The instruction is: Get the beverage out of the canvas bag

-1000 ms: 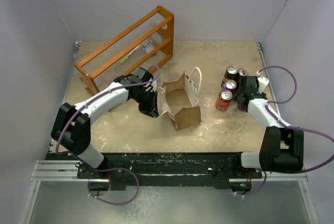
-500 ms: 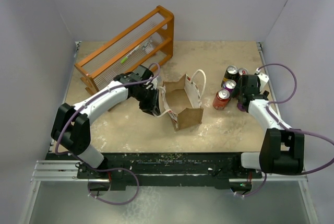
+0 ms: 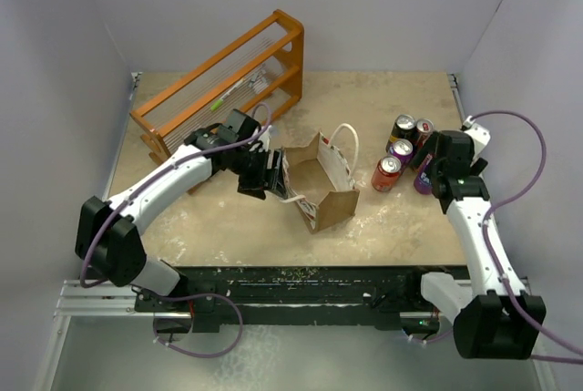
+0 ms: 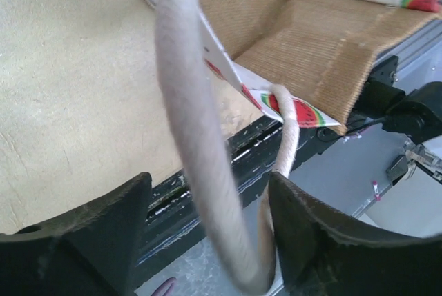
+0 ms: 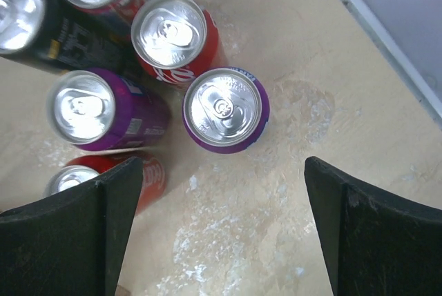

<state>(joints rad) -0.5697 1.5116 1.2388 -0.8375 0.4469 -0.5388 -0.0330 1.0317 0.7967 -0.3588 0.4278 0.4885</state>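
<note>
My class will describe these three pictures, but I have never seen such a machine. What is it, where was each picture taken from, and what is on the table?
Two robot arms are bolted to a table. The wide picture looks down from above; the other two come from a camera on each wrist. On the table are an orange rack, a small canvas bag and six drink cans. The left hand is open, with the bag's white handle looped between its fingers, not pinched. The right hand hovers open above the cans, holding nothing.
</note>
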